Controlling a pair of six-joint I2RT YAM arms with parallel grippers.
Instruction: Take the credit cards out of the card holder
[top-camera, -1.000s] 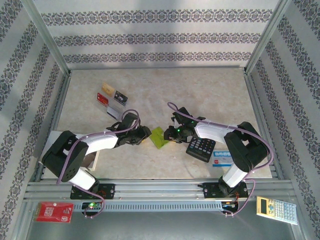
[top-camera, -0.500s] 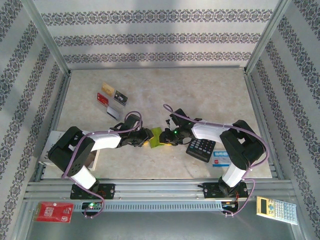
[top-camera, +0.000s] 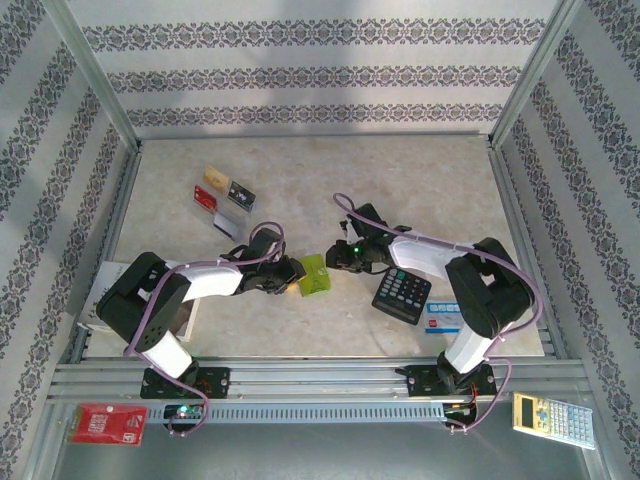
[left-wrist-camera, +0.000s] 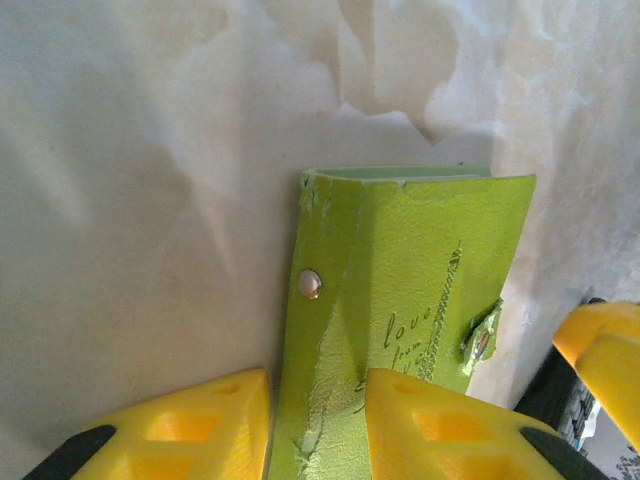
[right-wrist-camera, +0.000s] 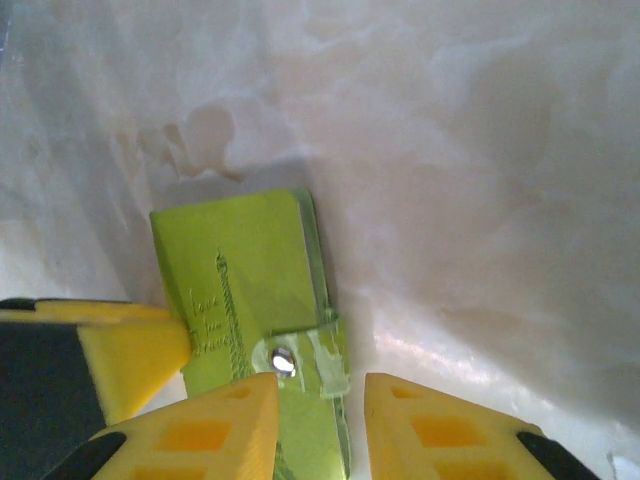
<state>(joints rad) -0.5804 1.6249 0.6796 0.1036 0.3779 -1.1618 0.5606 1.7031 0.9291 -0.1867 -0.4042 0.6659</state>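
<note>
The lime-green card holder (top-camera: 314, 275) lies folded shut on the table between my two grippers. My left gripper (top-camera: 291, 272) is shut on its near-left edge; in the left wrist view the holder (left-wrist-camera: 400, 270) fills the gap between the yellow fingers (left-wrist-camera: 190, 430). My right gripper (top-camera: 337, 258) straddles the snap-tab edge of the holder (right-wrist-camera: 240, 270), open, with a sliver of table between the holder and the right finger (right-wrist-camera: 440, 430). The credit cards lie at the back left: tan (top-camera: 213, 176), black (top-camera: 241, 192), red (top-camera: 205, 199) and blue-and-white (top-camera: 228, 222).
A black calculator (top-camera: 402, 294) and a blue-and-white box (top-camera: 445, 318) sit in the crook of the right arm. A white sheet (top-camera: 105, 285) lies under the left arm. A red packet (top-camera: 108, 424) and a beige calculator (top-camera: 553, 417) rest below the front rail.
The holder, first splayed open and then raised on edge between the grippers, now lies folded flat. The left jaws have narrowed on it. The right gripper has drawn back slightly up and right.
</note>
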